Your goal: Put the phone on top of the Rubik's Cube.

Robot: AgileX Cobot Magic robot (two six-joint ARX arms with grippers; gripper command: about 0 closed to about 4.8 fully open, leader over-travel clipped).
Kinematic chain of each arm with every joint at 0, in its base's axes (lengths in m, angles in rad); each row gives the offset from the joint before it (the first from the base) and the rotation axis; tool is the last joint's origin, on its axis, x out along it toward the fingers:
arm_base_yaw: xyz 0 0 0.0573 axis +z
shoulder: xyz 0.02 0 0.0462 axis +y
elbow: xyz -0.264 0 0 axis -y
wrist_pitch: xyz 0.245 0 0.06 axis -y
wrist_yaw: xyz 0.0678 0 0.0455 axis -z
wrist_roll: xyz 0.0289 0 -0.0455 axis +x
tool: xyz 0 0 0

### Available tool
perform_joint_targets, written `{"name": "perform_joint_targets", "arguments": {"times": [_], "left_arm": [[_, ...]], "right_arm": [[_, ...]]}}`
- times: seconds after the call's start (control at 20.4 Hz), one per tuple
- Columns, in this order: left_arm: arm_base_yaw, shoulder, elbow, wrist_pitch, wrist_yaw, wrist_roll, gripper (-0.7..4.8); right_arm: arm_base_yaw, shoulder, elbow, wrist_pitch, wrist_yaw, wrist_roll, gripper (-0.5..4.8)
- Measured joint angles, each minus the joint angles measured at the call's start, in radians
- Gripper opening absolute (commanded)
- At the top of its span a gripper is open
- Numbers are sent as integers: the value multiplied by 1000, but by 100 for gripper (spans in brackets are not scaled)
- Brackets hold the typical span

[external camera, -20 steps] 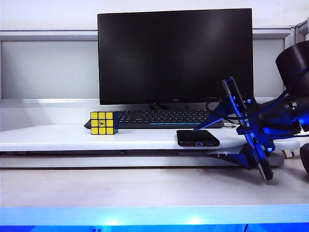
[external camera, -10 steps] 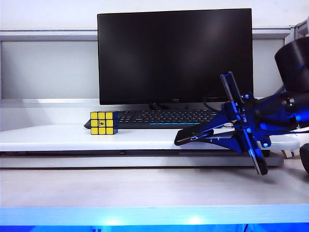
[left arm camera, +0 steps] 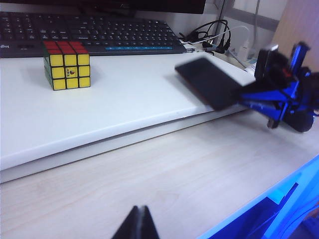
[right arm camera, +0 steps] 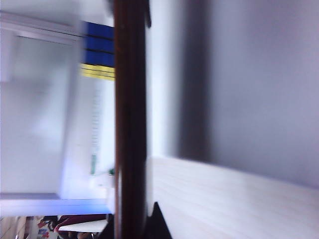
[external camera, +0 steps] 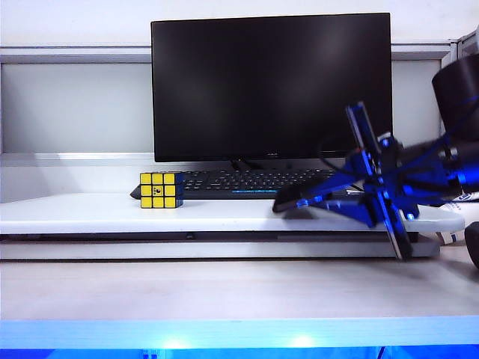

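The phone (external camera: pixel 290 199) is a thin black slab, tilted and blurred just above the right end of the white shelf (external camera: pixel 90 213). My right gripper (external camera: pixel 318 200) is shut on it from the right. The left wrist view shows the phone (left arm camera: pixel 208 82) held by the blue right gripper (left arm camera: pixel 247 94). In the right wrist view the phone (right arm camera: pixel 129 124) is a dark bar between the right gripper's (right arm camera: pixel 130 221) jaws. The Rubik's Cube (external camera: pixel 161 189) stands on the shelf's left part, yellow face forward, well apart from the phone; it also shows as the cube (left arm camera: pixel 67 64) and the cube (right arm camera: pixel 99 50). My left gripper (left arm camera: pixel 137 223) hangs shut over the wooden desk.
A black monitor (external camera: pixel 271 86) and a long black keyboard (external camera: pixel 254 183) stand at the back of the shelf. Cables (left arm camera: pixel 212 40) lie at the shelf's back right. The wooden desk (external camera: pixel 224 288) runs in front, below the shelf, with a blue-lit front edge.
The right gripper has closed on the phone, which lay flat on the shelf a second ago. The phone is now tilted and lifted slightly. The cube and the left gripper have not moved.
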Motion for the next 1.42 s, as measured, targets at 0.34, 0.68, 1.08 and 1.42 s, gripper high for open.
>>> {"name": "perform_joint_targets", "arguments": {"times": [0.34, 0.68, 1.08, 1.42], "left_arm": [[0, 0, 0, -1, -50, 1, -6], [0, 0, 0, -3, -124, 2, -6], [0, 0, 0, -5, -200, 4, -6], [0, 0, 0, -6, -237, 45, -5]], "right_arm": [[30, 0, 74, 16, -28, 5, -9], [138, 0, 315, -145, -27, -3, -9], [146, 2, 542, -407, 17, -99, -9], [171, 97, 648, -460, 39, -129, -9]]}}
